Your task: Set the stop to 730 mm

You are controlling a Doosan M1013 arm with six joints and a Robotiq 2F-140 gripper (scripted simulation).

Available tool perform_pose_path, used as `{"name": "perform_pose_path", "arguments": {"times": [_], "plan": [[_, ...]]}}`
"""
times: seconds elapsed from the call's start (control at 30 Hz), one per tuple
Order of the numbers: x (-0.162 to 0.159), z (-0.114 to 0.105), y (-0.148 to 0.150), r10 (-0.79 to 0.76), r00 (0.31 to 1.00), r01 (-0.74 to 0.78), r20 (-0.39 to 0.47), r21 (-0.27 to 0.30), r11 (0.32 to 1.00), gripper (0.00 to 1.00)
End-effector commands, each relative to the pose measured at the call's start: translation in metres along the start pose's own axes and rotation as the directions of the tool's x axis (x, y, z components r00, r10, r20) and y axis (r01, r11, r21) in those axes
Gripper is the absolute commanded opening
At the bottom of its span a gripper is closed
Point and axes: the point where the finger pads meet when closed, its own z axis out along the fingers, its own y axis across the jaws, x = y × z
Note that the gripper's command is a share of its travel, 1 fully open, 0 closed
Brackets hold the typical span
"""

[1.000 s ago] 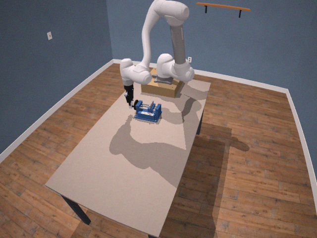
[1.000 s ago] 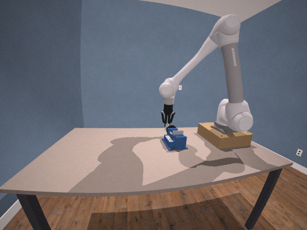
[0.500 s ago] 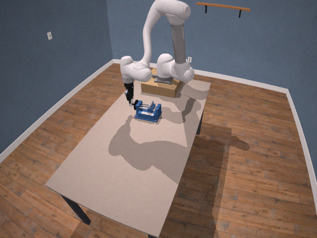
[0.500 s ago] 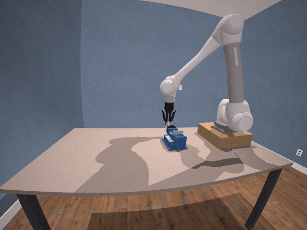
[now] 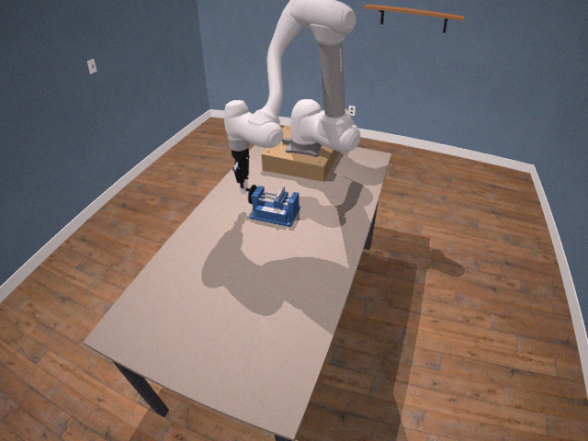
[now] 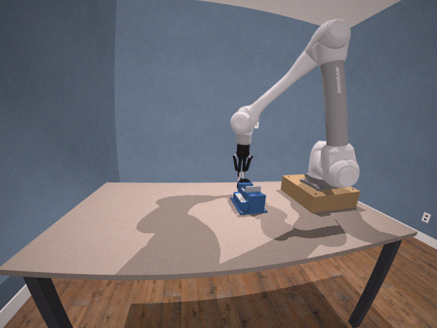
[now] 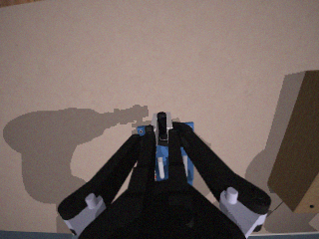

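A blue stop fixture (image 5: 272, 205) with grey rails and a white scale strip on its front stands on the table; it also shows in the exterior view (image 6: 248, 200). A black handwheel (image 5: 251, 189) sits at its left end. My gripper (image 5: 243, 187) hangs straight down over that end and is shut on the handwheel's handle. In the wrist view my black fingers close around the black handle (image 7: 161, 121), with the blue fixture partly hidden beneath them. The scale reading is too small to read.
The arm's wooden base block (image 5: 299, 159) stands just behind the fixture at the table's far end. The table edge runs close on the left side. A shelf (image 5: 412, 11) hangs on the back wall.
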Motion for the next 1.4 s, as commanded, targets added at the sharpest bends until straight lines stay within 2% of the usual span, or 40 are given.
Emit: {"name": "perform_pose_path", "arguments": {"times": [0.0,0.53,1.37], "plan": [[0.0,-0.001,0.005,0.0,1.0,0.0,0.0,-0.001,1.0,0.04],[0.0,0.002,0.028,0.0,1.0,0.0,0.0,-0.001,1.0,0.04],[0.0,0.031,0.045,0.0,1.0,0.0,0.0,-0.001,1.0,0.04]]}}
